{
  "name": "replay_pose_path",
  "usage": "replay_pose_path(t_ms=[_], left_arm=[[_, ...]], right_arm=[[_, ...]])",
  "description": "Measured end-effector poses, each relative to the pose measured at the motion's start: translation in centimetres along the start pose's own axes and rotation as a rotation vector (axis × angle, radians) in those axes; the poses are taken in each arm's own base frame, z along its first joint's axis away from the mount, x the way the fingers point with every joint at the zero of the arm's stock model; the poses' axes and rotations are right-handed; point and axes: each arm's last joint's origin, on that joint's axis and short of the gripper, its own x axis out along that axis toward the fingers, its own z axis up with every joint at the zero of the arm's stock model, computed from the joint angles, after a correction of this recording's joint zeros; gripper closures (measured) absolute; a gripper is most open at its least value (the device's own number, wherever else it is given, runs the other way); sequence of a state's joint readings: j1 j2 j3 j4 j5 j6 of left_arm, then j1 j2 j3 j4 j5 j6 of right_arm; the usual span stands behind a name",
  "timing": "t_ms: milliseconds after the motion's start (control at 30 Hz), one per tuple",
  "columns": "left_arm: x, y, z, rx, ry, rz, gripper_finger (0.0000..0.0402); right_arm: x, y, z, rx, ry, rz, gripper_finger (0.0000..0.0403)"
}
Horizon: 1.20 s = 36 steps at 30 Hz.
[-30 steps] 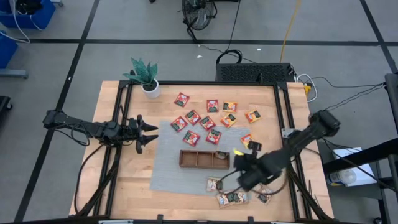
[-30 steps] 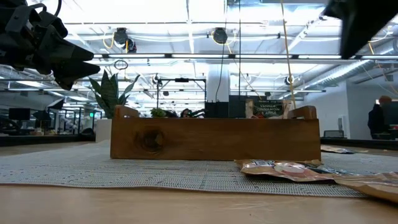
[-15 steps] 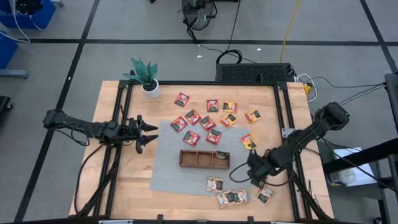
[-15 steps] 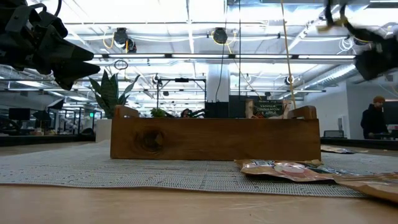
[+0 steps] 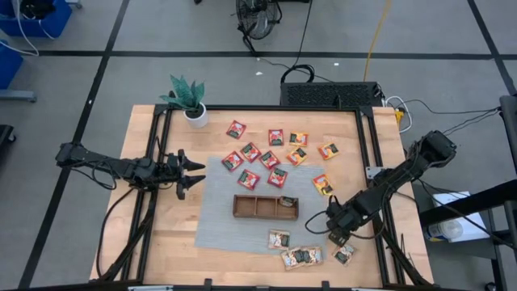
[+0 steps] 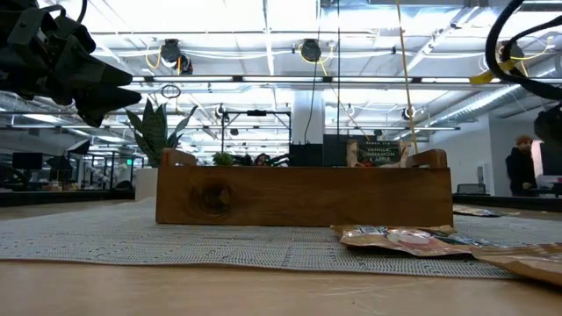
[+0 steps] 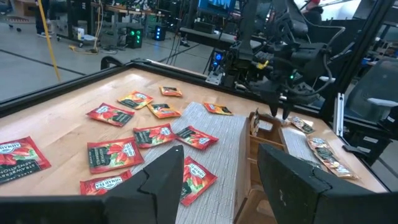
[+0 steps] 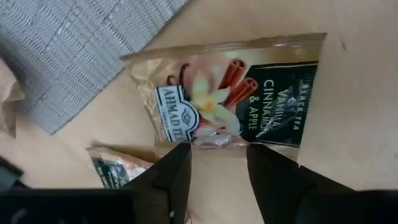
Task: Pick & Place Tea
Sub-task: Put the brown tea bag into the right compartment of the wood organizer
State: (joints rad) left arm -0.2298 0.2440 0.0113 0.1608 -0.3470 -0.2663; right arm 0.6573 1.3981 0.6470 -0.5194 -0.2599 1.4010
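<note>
I am watching the right gripper swinging away from the wooden tray: a second ago it was at the tray's right end, and now it is hovering low over the near right corner of the table, its fingers parted and empty, straddling the edge of a vanilla cinnamon sachet lying flat on the bare wood. One sachet of that kind is standing in the tray's right compartment, so I am reading this as one drop done and the next pick starting; the grasp itself is not yet made. The left gripper is waiting at the left edge of the grey mat, jaws apart and holding nothing. The remaining tea is lying in two groups: red and orange sachets scattered beyond the tray, pale ones near the front edge. The surface is pale wood with a woven mat under the tray and a potted plant at the far left corner. Behind it, an open workshop with ceiling lights, and a person standing far off.
</note>
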Motion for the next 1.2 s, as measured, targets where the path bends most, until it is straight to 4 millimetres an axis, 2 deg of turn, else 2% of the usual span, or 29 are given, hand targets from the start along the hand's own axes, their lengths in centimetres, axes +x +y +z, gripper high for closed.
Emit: replay_pose_path(t_ms=[200,433,600,833,1033,1133,1200], left_arm=[[0.0,0.0,0.0,0.0,-0.001,0.0,0.0197],[0.0,0.0,0.0,0.0,0.0,0.0,0.0197],[0.0,0.0,0.0,0.0,0.0,0.0,0.0197],[0.0,0.0,0.0,0.0,0.0,0.0,0.0197],[0.0,0.0,0.0,0.0,0.0,0.0,0.0197],[0.0,0.0,0.0,0.0,0.0,0.0,0.0197],[0.0,0.0,0.0,0.0,0.0,0.0,0.0197]], right_arm=[[-0.3,-0.3,1.1,-0.042,-0.105,0.014,0.0272],[-1.6,-0.8,2.3,-0.143,-0.418,-0.046,0.0286],[-2.3,-0.5,3.2,-0.237,-0.626,-0.074,0.0293],[-3.4,1.1,4.5,-0.271,-0.872,0.016,0.0294],[-4.1,2.6,4.9,-0.592,-0.889,0.078,0.0293],[-4.2,2.1,5.8,-0.569,-0.839,0.076,0.0286],[-4.7,1.7,6.4,-0.523,-0.729,0.074,0.0272]])
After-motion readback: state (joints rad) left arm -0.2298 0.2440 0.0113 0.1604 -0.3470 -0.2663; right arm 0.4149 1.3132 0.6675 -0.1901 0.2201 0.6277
